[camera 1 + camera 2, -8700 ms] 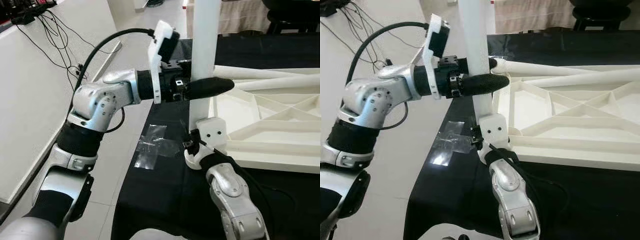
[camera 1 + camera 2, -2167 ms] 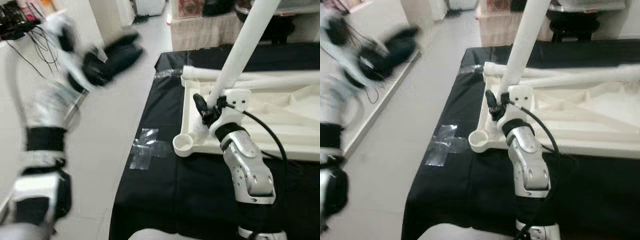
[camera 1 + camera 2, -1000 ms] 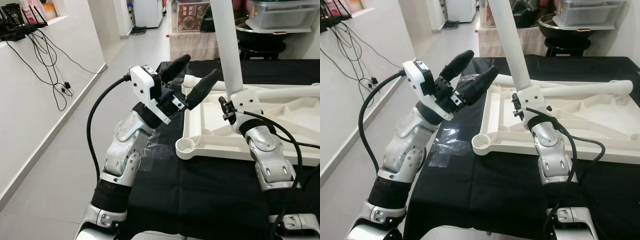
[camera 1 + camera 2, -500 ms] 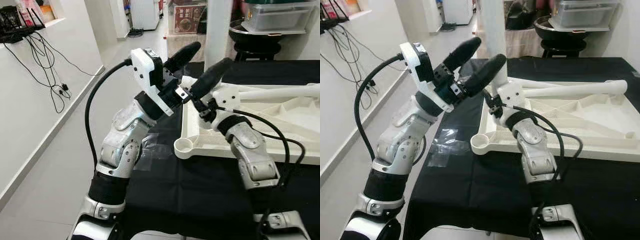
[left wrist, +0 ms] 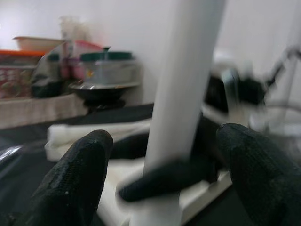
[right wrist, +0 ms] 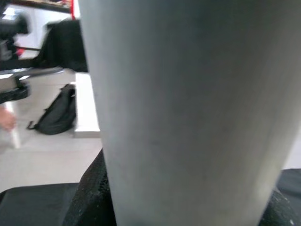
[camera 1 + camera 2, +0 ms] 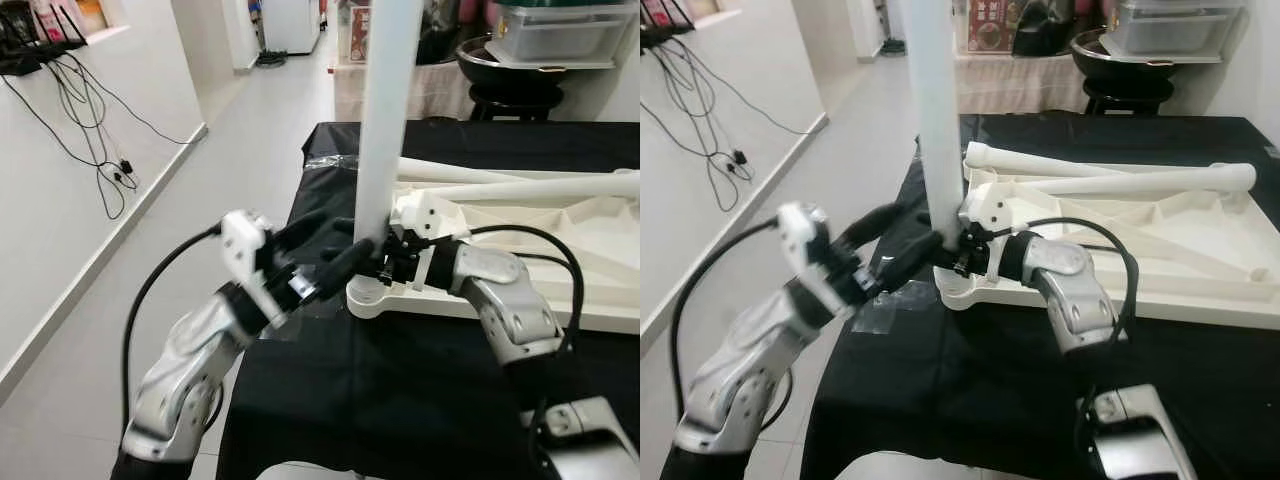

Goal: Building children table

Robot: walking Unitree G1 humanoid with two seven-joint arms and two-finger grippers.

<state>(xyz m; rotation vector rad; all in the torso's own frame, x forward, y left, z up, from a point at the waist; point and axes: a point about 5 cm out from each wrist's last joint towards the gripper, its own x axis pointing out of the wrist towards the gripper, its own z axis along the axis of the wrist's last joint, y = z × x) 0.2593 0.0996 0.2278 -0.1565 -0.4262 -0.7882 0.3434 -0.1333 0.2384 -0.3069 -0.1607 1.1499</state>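
A white table leg (image 7: 386, 120) stands upright with its foot at the round corner socket (image 7: 368, 297) of the upturned white table top (image 7: 560, 235). My right gripper (image 7: 386, 264) is shut on the leg just above the socket. In the right wrist view the leg (image 6: 188, 108) runs between black fingers (image 6: 91, 200). My left gripper (image 7: 355, 240) is open and reaches in from the left. In the left wrist view its fingers (image 5: 70, 181) stand on either side of the leg (image 5: 184, 94), apart from it.
Two more white legs (image 7: 1120, 178) lie across the table top. All of it rests on a black-covered table (image 7: 400, 400) with a patch of clear tape (image 7: 880, 308) near its left edge. Bare floor (image 7: 150, 250) lies to the left. A pot and box (image 7: 1140, 35) stand behind.
The left gripper has moved mostly sideways and a little lower, to beside the leg's foot. The right gripper has brought the leg left, upright over the corner socket. The camera has also shifted.
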